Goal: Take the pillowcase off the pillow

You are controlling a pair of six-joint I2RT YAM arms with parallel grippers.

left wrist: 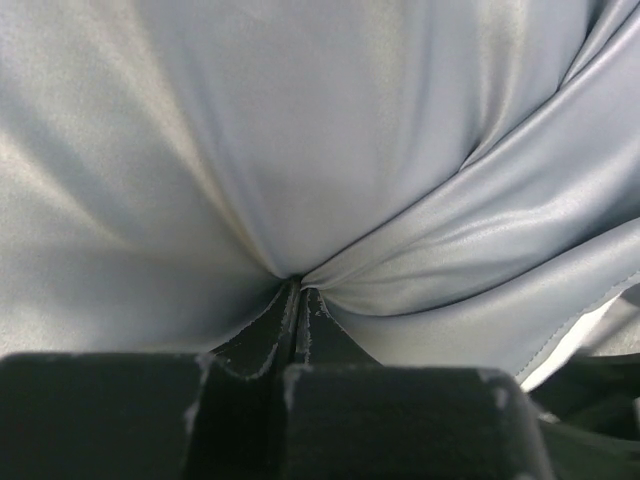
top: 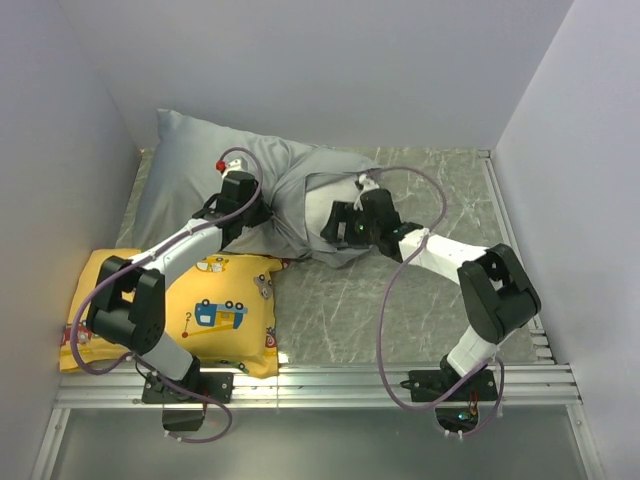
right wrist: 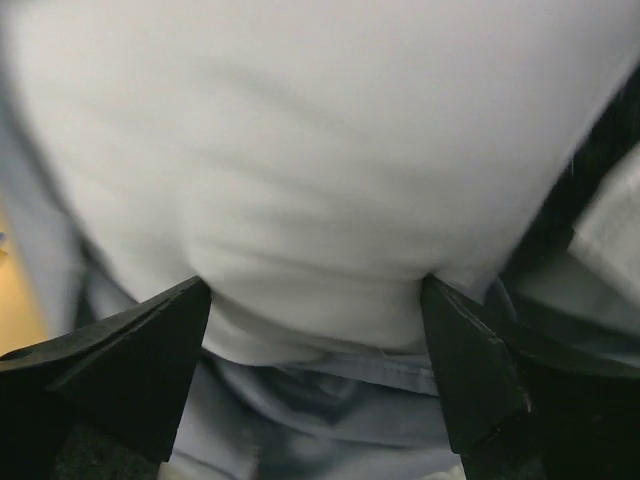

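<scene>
Just left of the centre of the table (top: 430, 300), a fold of the pillowcase (left wrist: 300, 150) is being pinched by the closed left gripper (left wrist: 298, 292), while the pillow (right wrist: 320, 150) is being straddled by the wide-spread right gripper (right wrist: 315, 290).

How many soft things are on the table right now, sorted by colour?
Grey: 1, the pillowcase
White: 1, the pillow, partly out of the pillowcase
Yellow: 1, the cushion
Total: 3
</scene>
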